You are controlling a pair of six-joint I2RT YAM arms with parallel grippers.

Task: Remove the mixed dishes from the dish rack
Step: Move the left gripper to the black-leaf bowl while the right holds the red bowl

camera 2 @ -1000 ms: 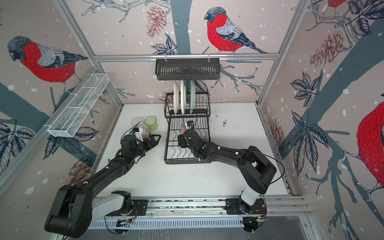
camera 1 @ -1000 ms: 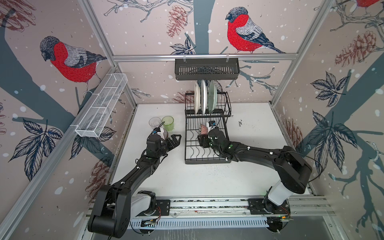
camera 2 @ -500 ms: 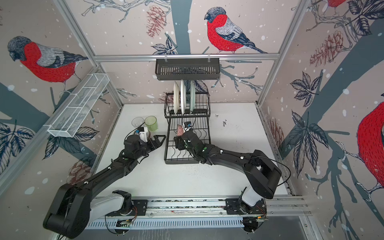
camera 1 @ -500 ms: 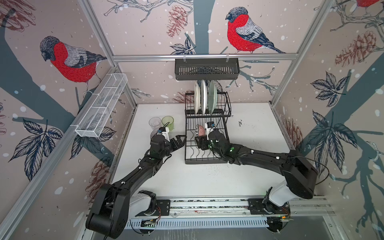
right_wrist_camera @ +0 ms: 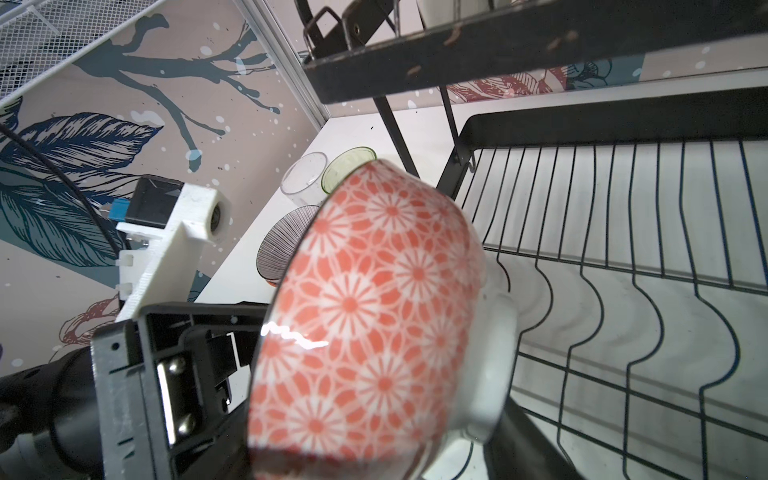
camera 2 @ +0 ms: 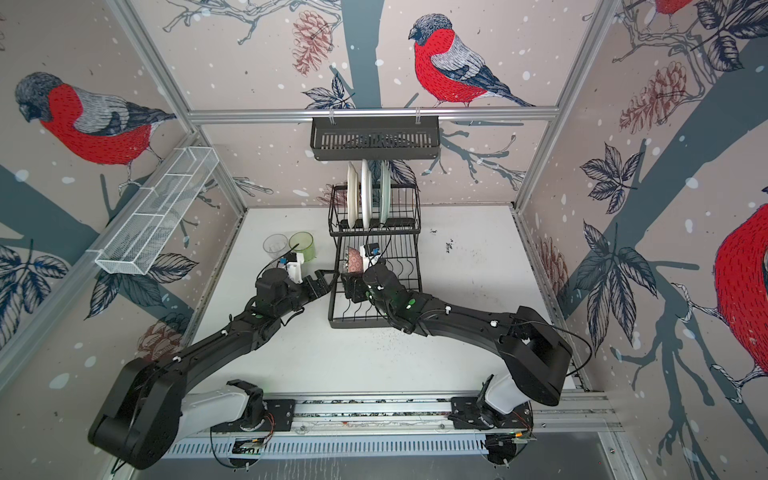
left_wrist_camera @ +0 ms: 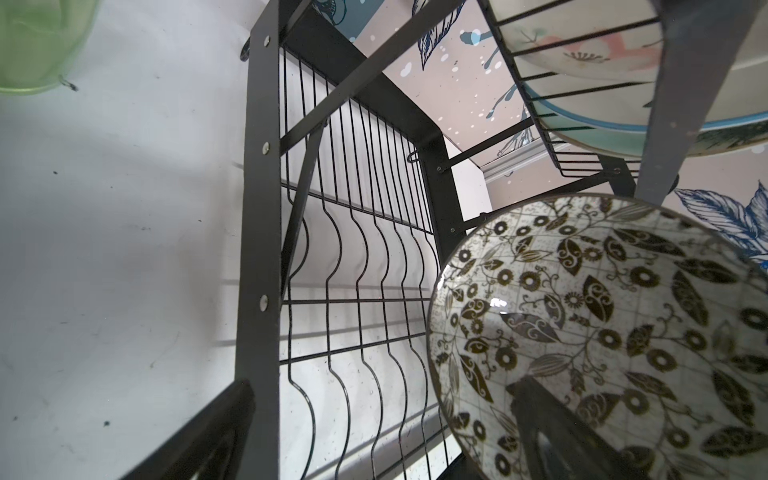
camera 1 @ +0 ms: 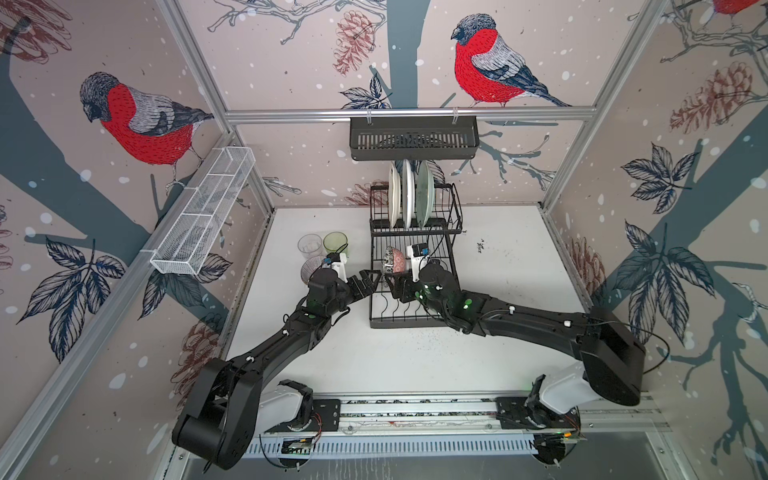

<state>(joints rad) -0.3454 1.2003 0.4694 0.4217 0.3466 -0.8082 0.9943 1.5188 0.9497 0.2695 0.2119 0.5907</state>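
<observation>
The black two-level dish rack [camera 1: 415, 309] stands mid-table, with three plates [camera 1: 409, 199] upright on its top level. My right gripper [camera 1: 395, 286] is shut on a small bowl [camera 1: 392, 262], orange flower pattern outside [right_wrist_camera: 374, 311] and black leaf pattern inside [left_wrist_camera: 602, 332], held on edge at the left side of the rack's lower level. My left gripper [camera 1: 372, 278] is open just left of the bowl, facing its mouth. One of its fingers [left_wrist_camera: 552, 432] overlaps the bowl's inside. On the table left of the rack stand a clear glass [camera 1: 309, 245], a green glass [camera 1: 336, 241] and a striped bowl [camera 1: 311, 268].
A slotted black shelf basket [camera 1: 413, 139] hangs on the back rail above the plates. A long white mesh basket [camera 1: 203, 218] is fixed along the left wall. The rack's upright left post [left_wrist_camera: 257, 208] is close beside my left gripper.
My left gripper has swung right, from beside the glasses to the rack's left edge. My right gripper has brought the bowl a little left toward it.
</observation>
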